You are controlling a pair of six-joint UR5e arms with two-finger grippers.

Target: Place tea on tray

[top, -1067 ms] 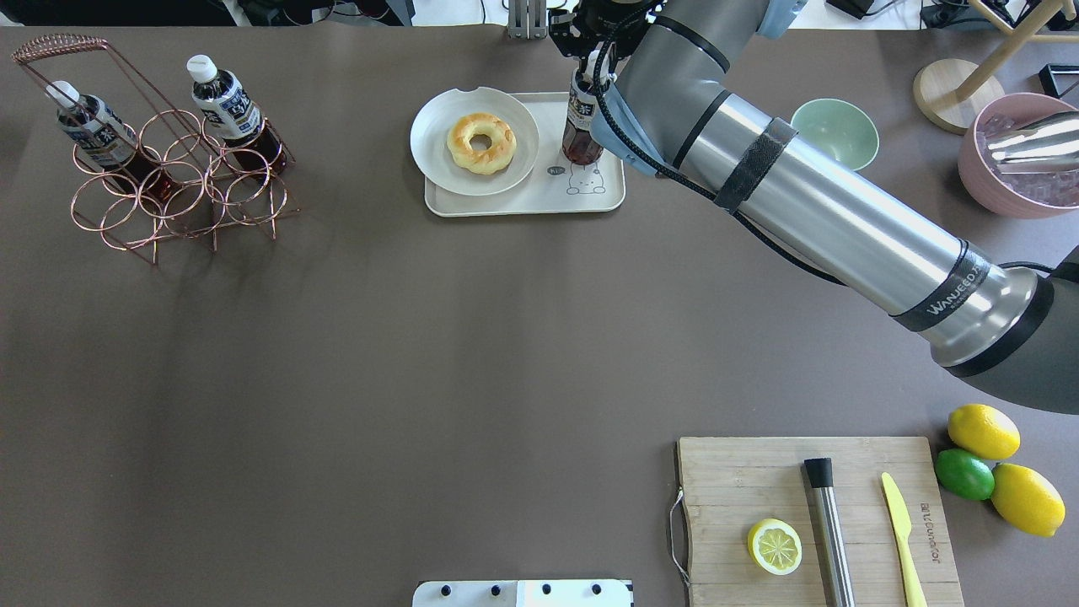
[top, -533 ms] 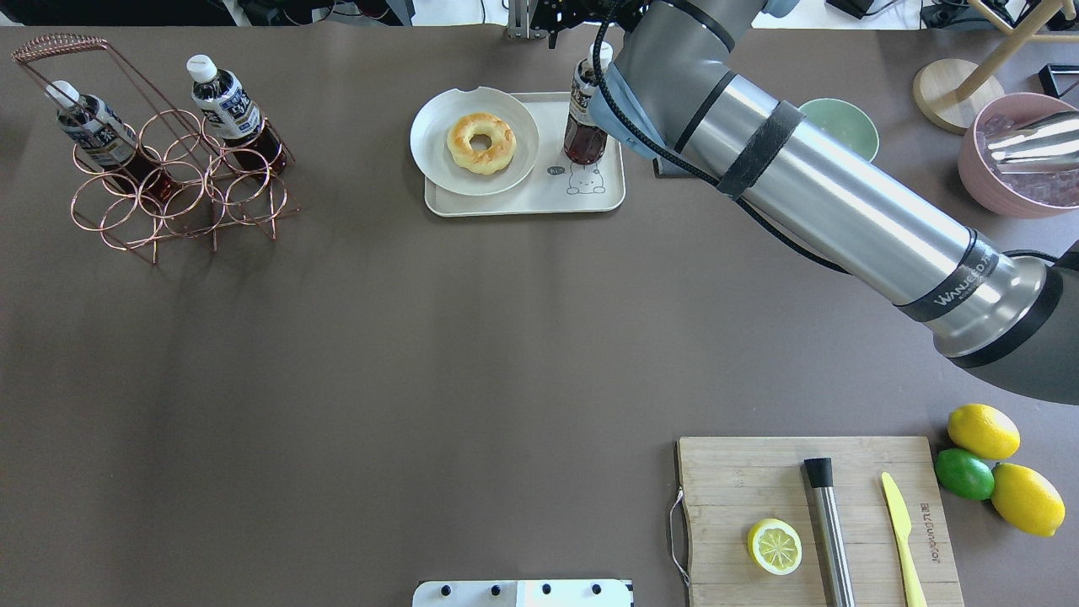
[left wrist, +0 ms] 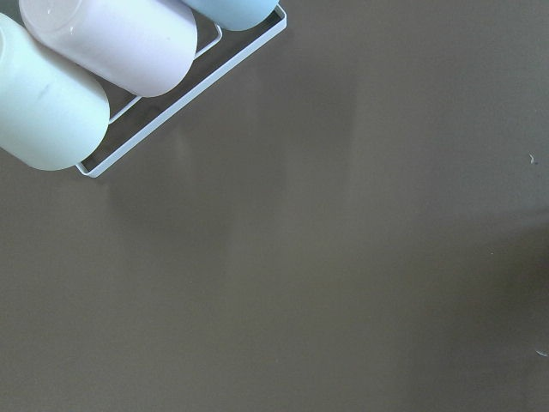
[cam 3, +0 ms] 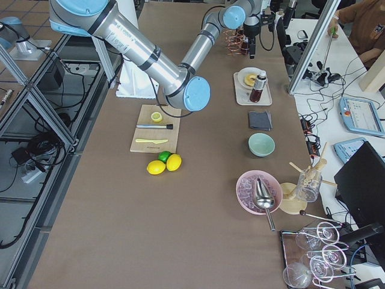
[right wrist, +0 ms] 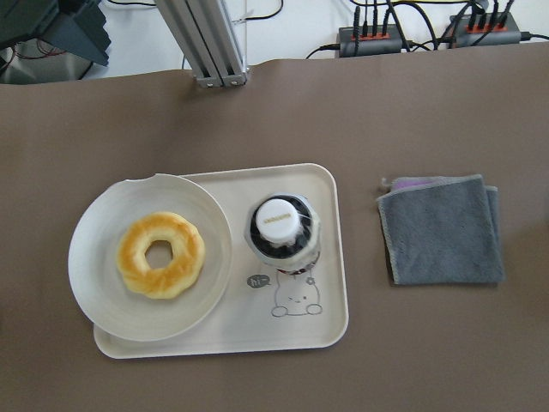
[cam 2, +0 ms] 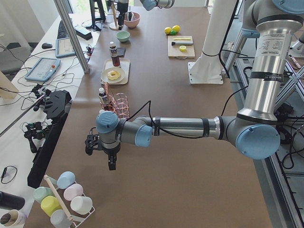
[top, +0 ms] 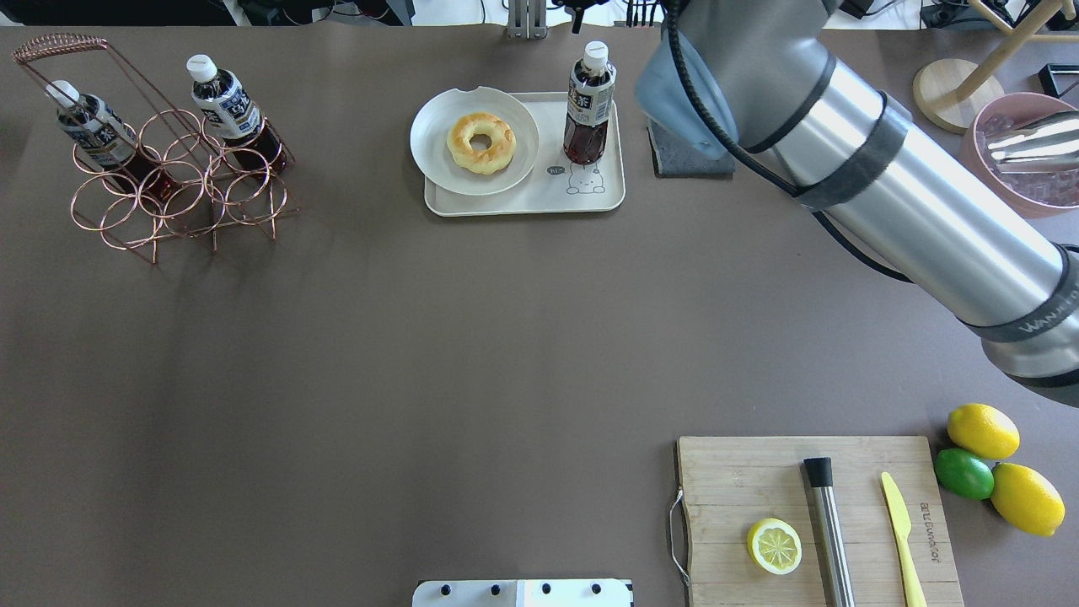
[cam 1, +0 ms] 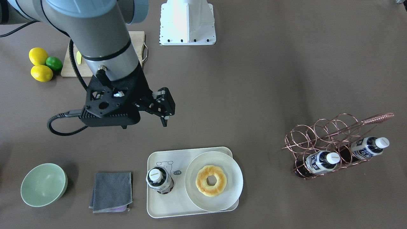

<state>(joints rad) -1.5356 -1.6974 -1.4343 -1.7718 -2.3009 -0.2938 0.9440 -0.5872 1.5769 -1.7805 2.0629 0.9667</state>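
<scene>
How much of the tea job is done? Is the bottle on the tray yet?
Done, it looks like: the tea stands upright on the tray, next to the plate with the doughnut. In hand: nothing; the right gripper hangs empty, well clear of the bottle. Left: probably nothing except parking the arm.
</scene>
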